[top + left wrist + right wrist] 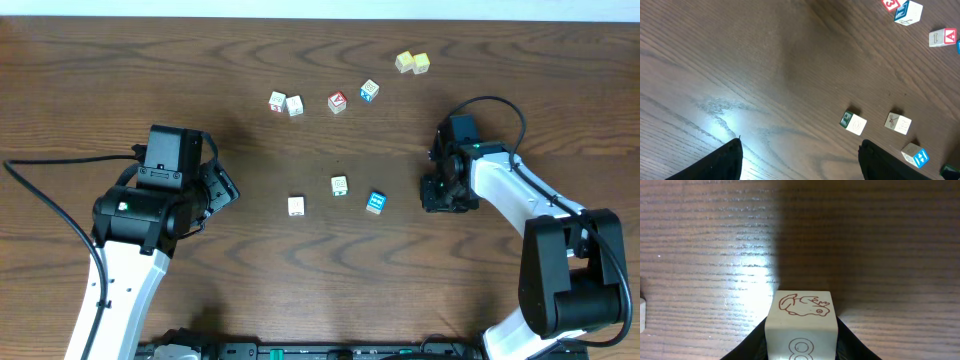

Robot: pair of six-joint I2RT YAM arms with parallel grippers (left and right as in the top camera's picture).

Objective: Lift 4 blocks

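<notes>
Fingers, left gripper [800, 150]: spread wide; both dark fingers [715, 162] show at the lower edge of the wrist view with only bare table [740, 75] between them; holding nothing, touching nothing.
Fingers, right gripper [438, 192]: closed part-way, clamped on a block; one dark finger [752, 345] pressed against each side of it.
Held block [800, 330]: cream; a brown-red outline of an animal on the upper face, a figure 8 on the face towards the wrist camera; hidden under the gripper in the overhead view; whether its underside touches the table cannot be told.
Blue block [375, 202]: on the table, near the right gripper; untouched.
Green-marked block [339, 185]: cream, on the table, near the blue block but apart from it; untouched.
Plain cream block [296, 206]: on the table, nearest of the three to the left gripper, still well apart from it; untouched.
Far blocks: a loose row with a red block [337, 102] in it, and a yellow pair [412, 63] touching each other, all well apart from both grippers.
</notes>
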